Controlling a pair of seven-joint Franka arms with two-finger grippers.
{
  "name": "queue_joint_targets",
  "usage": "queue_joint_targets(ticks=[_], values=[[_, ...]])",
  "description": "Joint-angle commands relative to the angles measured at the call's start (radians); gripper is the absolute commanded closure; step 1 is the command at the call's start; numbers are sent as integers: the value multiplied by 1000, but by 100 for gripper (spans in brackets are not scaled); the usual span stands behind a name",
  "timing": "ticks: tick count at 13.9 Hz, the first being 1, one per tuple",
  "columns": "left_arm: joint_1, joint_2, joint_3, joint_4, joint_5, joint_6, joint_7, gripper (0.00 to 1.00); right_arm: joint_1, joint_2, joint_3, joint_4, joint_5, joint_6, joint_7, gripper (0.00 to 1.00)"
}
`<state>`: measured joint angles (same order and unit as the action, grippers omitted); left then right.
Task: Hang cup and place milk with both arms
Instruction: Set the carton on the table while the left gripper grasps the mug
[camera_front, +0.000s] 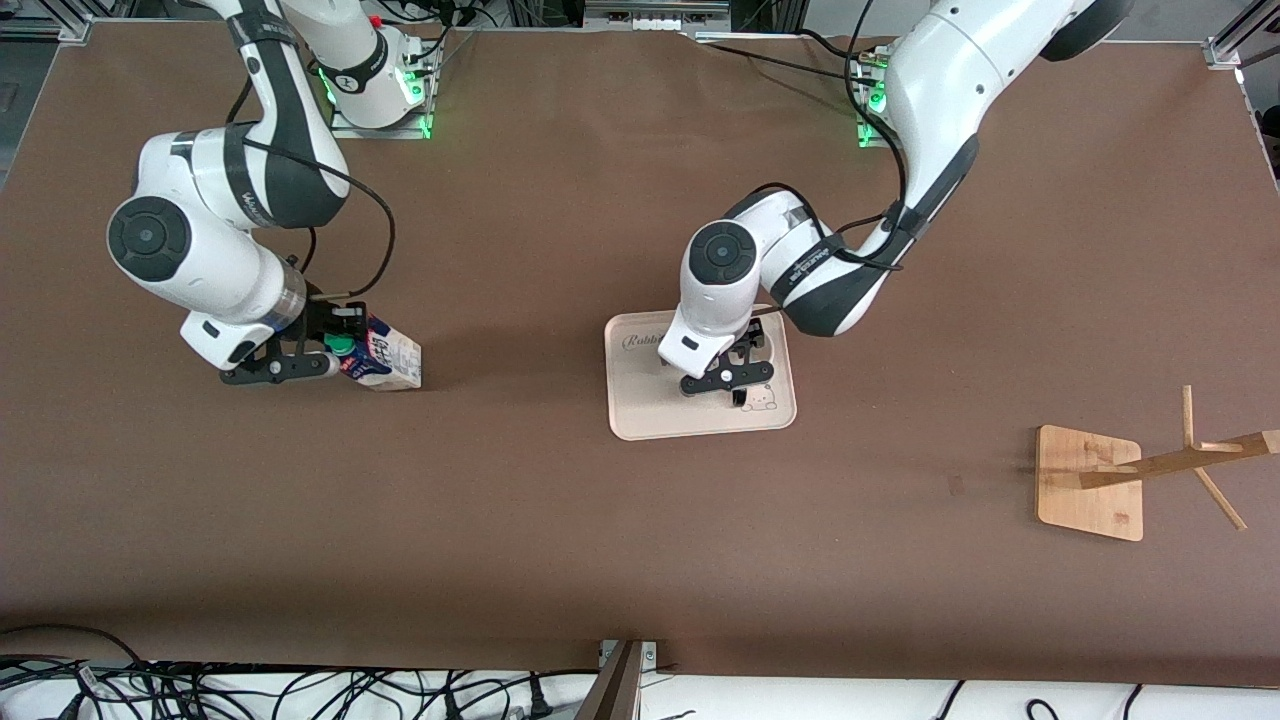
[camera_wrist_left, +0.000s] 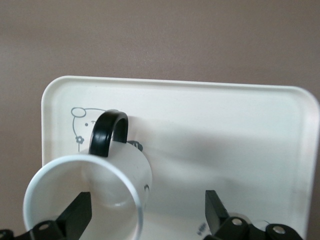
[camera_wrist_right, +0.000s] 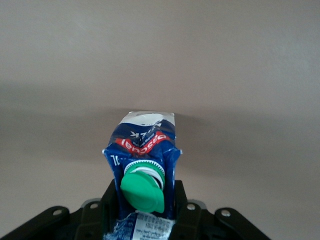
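The milk (camera_front: 392, 360) is a blue and white carton with a green cap (camera_wrist_right: 144, 189), leaning over the brown table toward the right arm's end. My right gripper (camera_front: 338, 358) is shut on its gable top, and in the right wrist view the right gripper (camera_wrist_right: 142, 212) has black fingers (camera_wrist_right: 111, 202) pressed on both sides of the cap. The white cup (camera_wrist_left: 107, 182) with a black handle (camera_wrist_left: 107, 132) stands on the cream tray (camera_wrist_left: 225, 105). My left gripper (camera_wrist_left: 146, 216) hangs open over it with the cup's wall between the fingers. In the front view the left gripper (camera_front: 728, 383) hides the cup.
The cream tray (camera_front: 640, 415) lies mid-table. A wooden rack (camera_front: 1090, 485) with slanted pegs stands toward the left arm's end, nearer the front camera. Cables run along the table's near edge.
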<state>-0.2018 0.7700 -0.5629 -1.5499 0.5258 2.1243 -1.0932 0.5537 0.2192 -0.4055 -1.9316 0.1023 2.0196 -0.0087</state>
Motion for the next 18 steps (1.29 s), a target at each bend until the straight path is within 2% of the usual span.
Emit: queue_joint_targets(ticks=[1,2,3,5,8,9,10,11,12,15,18], values=[[18,55,-22,5,68,32,21,29,15,-31,-50,-44,5,22,-22,52],[15,60,-23,7,57,33,4,69,15,-29,-61,-49,5,28,-22,52],[16,55,-29,5,54,29,-8,96,14,-21,-62,-49,5,30,-22,52],[27,51,-63,7,54,14,-40,100,14,-8,-69,-59,5,51,-19,51],[30,37,-68,10,54,-24,-42,100,14,-4,-67,-99,5,99,-14,48],[39,28,-69,17,54,-61,-40,100,14,-3,-67,-105,5,108,-10,43],[45,9,-69,24,52,-99,-37,100,14,-1,-67,-107,5,111,-8,31],[50,-18,-68,25,52,-134,-36,100,14,3,-67,-102,8,108,1,9],[64,-53,-68,27,52,-168,-33,100,14,3,-69,-87,8,103,25,0],[105,-179,-49,83,45,-365,-28,100,17,3,-67,-15,8,50,59,0],[117,-201,27,261,42,-548,121,100,25,3,-65,69,7,-33,116,0]])
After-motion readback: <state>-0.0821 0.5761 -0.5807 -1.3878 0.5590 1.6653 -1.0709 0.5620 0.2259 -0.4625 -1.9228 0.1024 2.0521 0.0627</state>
